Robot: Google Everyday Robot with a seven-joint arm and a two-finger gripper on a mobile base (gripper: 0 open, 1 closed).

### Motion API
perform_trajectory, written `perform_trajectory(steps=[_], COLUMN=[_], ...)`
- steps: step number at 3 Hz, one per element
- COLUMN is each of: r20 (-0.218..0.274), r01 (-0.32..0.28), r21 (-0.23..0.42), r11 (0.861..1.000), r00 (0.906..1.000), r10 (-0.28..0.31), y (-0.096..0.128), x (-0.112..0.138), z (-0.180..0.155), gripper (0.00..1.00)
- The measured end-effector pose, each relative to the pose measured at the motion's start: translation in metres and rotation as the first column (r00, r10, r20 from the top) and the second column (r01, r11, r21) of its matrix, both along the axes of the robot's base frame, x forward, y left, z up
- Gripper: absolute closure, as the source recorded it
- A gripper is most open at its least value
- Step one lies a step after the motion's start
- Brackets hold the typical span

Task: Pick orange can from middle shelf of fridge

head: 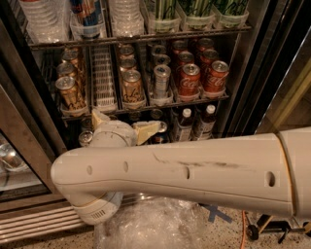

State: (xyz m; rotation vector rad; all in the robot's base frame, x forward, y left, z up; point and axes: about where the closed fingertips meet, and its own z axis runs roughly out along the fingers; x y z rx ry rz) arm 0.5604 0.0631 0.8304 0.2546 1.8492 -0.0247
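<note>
The fridge (30, 131) stands open in front of me. Its middle shelf (167, 105) holds lanes of cans. Brownish-orange cans stand at the front of two lanes: one orange can (131, 86) in the centre-left lane, another (69, 92) at the far left. A white ribbed lane (103, 78) between them is empty. A silver-grey can (161, 80) and red Coca-Cola cans (189, 79) stand to the right. My gripper (125, 121) is open and empty, just below the shelf's front rail, under the central orange can. My white arm (184, 170) crosses the lower view.
The top shelf holds clear water bottles (125, 17) and green bottles (197, 9). Dark bottles (183, 122) stand on the shelf below. Crumpled clear plastic (155, 226) lies on the floor by the steel grille (39, 226). An orange cable (242, 228) runs at lower right.
</note>
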Motion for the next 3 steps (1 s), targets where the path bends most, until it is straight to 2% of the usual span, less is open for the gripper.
perform_trajectory(steps=[3], r20=[0.0], r01=[0.0], r21=[0.0], r11=[1.0], r00=[1.0], r10=[0.0], y=[0.0], x=[0.0], z=[0.0], gripper=[0.64])
